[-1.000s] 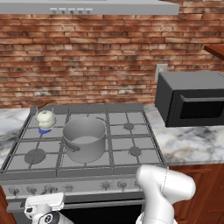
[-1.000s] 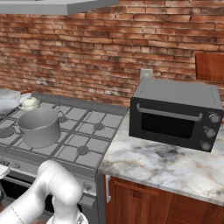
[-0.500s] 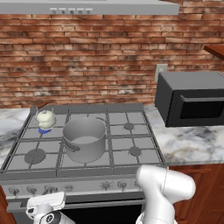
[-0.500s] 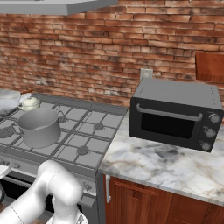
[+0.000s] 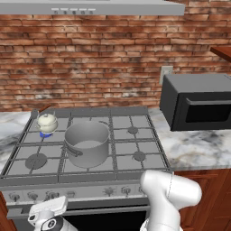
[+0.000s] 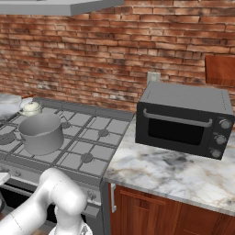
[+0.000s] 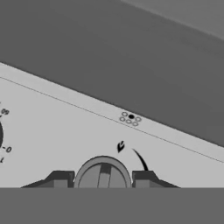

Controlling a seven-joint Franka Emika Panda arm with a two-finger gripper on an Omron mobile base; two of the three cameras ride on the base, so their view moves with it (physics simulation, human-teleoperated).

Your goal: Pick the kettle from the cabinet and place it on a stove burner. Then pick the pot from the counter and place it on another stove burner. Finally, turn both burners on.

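Kettle (image 5: 47,122) sits on the back-left burner of the cooktop (image 5: 135,122), blue flame under it. Pot (image 5: 88,143) is on the front-middle burner, no flame seen. Step in hand, judging by this: lighting the second burner. In the hand view the fingers (image 7: 101,178) straddle a round knob (image 7: 103,174) on the front knob panel, tips close on both sides; grip looks on but contact can't be confirmed. Next: twist the knob, check for flame under the pot.

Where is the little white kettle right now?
The kettle sits on the stove's back-left burner, over a blue flame, just behind and left of the pot.
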